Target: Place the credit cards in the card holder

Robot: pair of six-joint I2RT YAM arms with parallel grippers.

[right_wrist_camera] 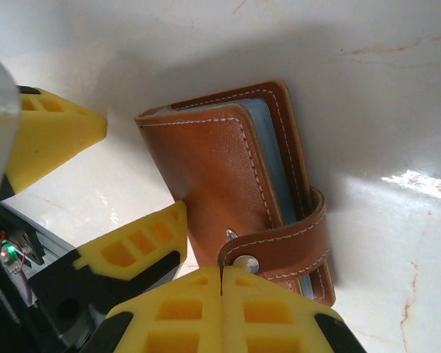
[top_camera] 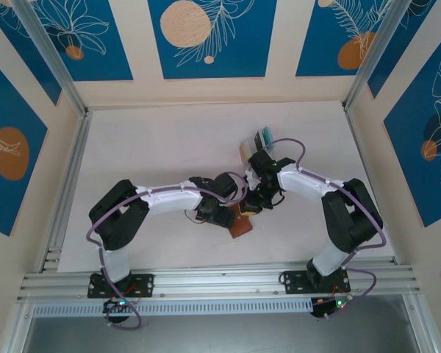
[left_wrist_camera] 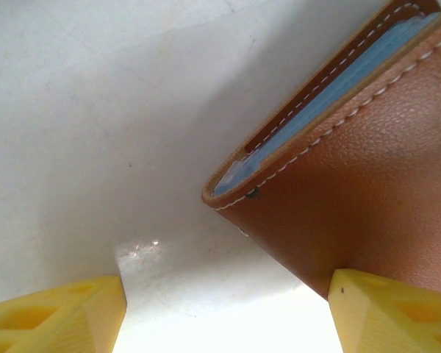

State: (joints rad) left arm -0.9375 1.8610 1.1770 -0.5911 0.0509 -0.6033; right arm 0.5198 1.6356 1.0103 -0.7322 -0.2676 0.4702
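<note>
Right gripper [right_wrist_camera: 222, 283] fingers pressed shut, tips at snap tab [right_wrist_camera: 283, 246] of card holder [right_wrist_camera: 220, 176]. Left gripper [left_wrist_camera: 224, 312] wide open, 1 finger touching card holder. Credit cards [top_camera: 265, 137] in rack [top_camera: 248, 147], farther off.

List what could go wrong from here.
1. The wallet's tab is unsnapped but still lies across it. The right fingers are shut right at the snap, and whether they pinch the tab is unclear. They could slip off without opening it.
2. The left fingers stand open at the wallet's end and are not clamping it, so a pull on the tab may drag or lift the whole wallet.
</note>
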